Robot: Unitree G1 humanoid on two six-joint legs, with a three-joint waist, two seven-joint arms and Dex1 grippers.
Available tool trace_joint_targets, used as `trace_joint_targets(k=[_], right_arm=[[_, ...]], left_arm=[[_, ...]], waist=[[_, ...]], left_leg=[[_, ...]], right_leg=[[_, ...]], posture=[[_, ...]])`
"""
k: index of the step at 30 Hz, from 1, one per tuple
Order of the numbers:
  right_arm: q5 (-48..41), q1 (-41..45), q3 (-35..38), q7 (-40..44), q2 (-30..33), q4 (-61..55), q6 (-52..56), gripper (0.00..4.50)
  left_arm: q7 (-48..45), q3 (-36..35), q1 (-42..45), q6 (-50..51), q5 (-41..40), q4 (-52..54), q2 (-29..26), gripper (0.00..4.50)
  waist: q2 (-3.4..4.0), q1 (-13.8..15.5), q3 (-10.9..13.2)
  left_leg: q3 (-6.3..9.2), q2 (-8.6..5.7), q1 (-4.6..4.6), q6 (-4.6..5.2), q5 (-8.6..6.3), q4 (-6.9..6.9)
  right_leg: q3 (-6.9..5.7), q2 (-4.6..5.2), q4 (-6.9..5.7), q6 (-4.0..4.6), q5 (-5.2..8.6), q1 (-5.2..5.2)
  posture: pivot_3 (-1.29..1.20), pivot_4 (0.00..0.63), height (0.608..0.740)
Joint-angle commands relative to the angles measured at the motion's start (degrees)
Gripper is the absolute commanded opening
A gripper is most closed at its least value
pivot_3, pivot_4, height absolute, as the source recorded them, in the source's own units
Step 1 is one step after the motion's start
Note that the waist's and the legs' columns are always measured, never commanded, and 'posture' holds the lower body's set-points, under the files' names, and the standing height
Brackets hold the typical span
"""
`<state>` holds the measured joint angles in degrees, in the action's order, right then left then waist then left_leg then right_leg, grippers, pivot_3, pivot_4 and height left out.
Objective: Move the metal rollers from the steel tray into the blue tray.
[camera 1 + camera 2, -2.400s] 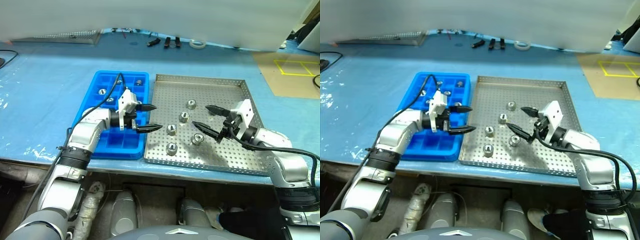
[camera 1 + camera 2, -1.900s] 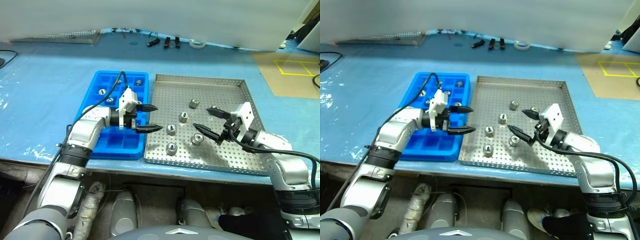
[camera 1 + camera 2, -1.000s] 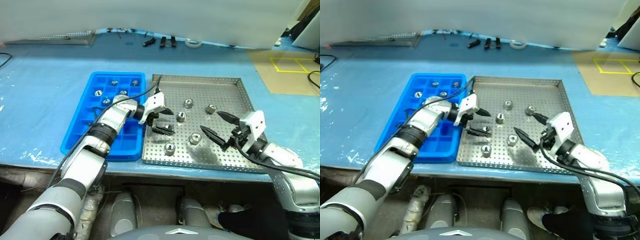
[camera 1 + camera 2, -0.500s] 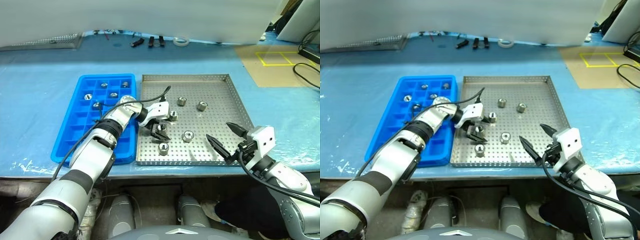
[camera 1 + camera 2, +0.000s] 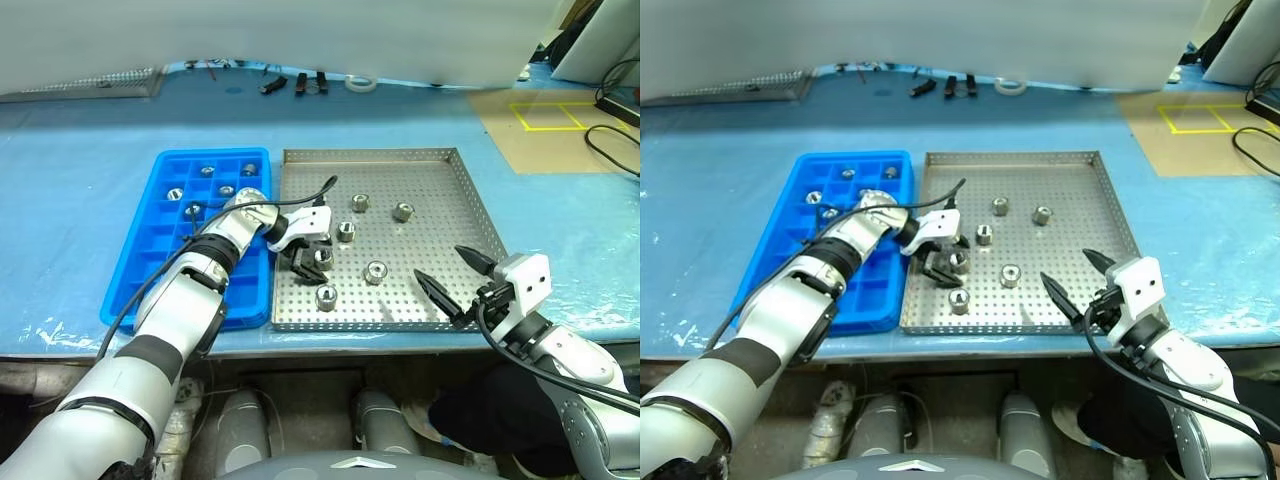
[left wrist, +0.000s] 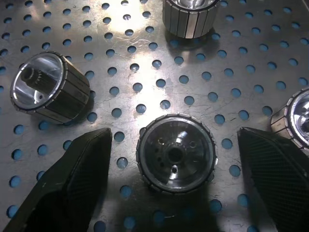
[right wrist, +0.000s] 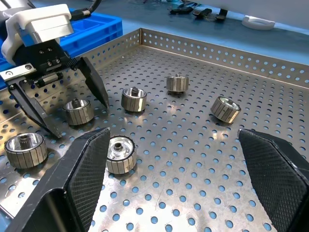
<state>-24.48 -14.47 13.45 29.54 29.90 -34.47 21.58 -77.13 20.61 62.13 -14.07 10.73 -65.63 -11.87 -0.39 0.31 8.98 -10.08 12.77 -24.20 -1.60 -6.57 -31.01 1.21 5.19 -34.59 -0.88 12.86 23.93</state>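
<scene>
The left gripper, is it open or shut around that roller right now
Open. The left gripper has its two black fingers on either side of one metal roller on the steel tray, with perforated floor visible between each finger and the roller.

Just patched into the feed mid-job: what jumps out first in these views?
The left gripper sits low in the steel tray, its open fingers either side of one roller, not yet closed on it. Five more rollers lie scattered over the tray, and several already sit in the far compartments of the blue tray beside it. The right gripper hangs open over the tray's near right corner.
</scene>
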Motion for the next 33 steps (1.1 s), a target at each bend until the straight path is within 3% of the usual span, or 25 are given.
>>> trace_joint_targets(k=[1, 4, 5, 9, 14, 21, 28, 33], right_arm=[[0.2, 0.4, 1.5, 0.1, 0.6, -1.2, -1.0, 4.5], [0.5, 0.7, 1.4, 0.4, 0.7, -0.9, -1.0, 4.5], [0.6, 0.8, 1.3, 0.4, 0.8, -0.7, -1.0, 4.5], [0.9, 1.5, 1.2, 0.8, 0.9, -0.3, -1.0, 4.5], [0.8, 2.6, 0.8, 1.5, 1.2, 0.3, -0.8, 4.5], [-2.7, 7.5, 0.0, 4.2, 2.7, -0.1, 2.0, 4.5], [-2.7, 18.3, -4.2, 9.3, 4.6, 6.8, 2.3, 4.5], [-1.6, 29.8, -12.0, 15.5, 2.7, 15.1, 1.0, 4.5]], left_arm=[[-1.8, -1.0, -0.7, -1.5, -0.7, 1.2, -0.7, 3.62], [1.3, -1.2, -0.6, -1.1, 0.0, 0.6, -0.5, 2.65], [1.3, -1.1, -0.7, -1.6, 0.0, 0.5, -0.6, 2.65], [0.9, -1.8, -0.9, -1.8, -0.9, 0.8, -0.6, 1.68], [0.4, -3.4, -1.2, -0.9, -2.5, 1.7, -0.4, 1.69], [-4.1, -11.0, -1.7, 6.1, -11.7, 8.8, -1.2, 1.69], [-2.7, -14.9, -12.0, 19.3, -18.8, 31.7, -6.3, 1.69], [7.1, -19.4, -23.6, 30.8, -22.4, 52.0, -10.5, 1.69]], waist=[[0.0, 0.0, 0.0], [0.0, 0.0, 0.0], [-0.01, 0.0, 0.0], [-0.01, 0.0, 0.0], [-0.01, 0.0, 0.0], [-0.03, 0.5, 0.0], [-0.02, 0.9, 0.0], [0.0, 2.4, 0.1]], left_leg=[[0.0, 0.01, 0.0, 0.0, 0.0, 0.0], [0.0, 0.01, -0.01, 0.0, 0.0, 0.01], [-0.01, 0.01, -0.01, 0.0, 0.0, 0.01], [-0.01, 0.0, -0.01, 0.0, 0.0, 0.01], [-0.01, 0.0, -0.01, 0.0, 0.0, 0.01], [-0.03, 0.0, -0.01, 0.0, 0.0, 0.02], [-0.05, 0.05, 0.08, -0.01, 0.01, 0.07], [-0.04, 0.11, 0.04, -0.07, 0.05, 0.15]], right_leg=[[0.0, 0.0, 0.0, 0.0, 0.0, 0.01], [0.0, 0.0, 0.0, 0.0, 0.0, 0.02], [0.01, 0.0, 0.0, 0.0, 0.0, 0.02], [0.01, 0.0, 0.0, 0.0, 0.0, 0.02], [0.02, 0.0, 0.0, 0.0, 0.0, 0.03], [0.04, 0.0, -0.03, 0.01, -0.01, 0.06], [0.09, 0.01, -0.08, 0.03, 0.0, 0.06], [-0.02, 0.0, -0.13, 0.05, 0.0, 0.11]], posture=[[-0.44, 0.15, 0.74], [-0.43, 0.15, 0.74], [-0.43, 0.15, 0.74], [-0.42, 0.15, 0.74], [-0.41, 0.15, 0.74], [-0.35, 0.15, 0.74], [-0.17, 0.15, 0.74], [0.04, 0.15, 0.74]])
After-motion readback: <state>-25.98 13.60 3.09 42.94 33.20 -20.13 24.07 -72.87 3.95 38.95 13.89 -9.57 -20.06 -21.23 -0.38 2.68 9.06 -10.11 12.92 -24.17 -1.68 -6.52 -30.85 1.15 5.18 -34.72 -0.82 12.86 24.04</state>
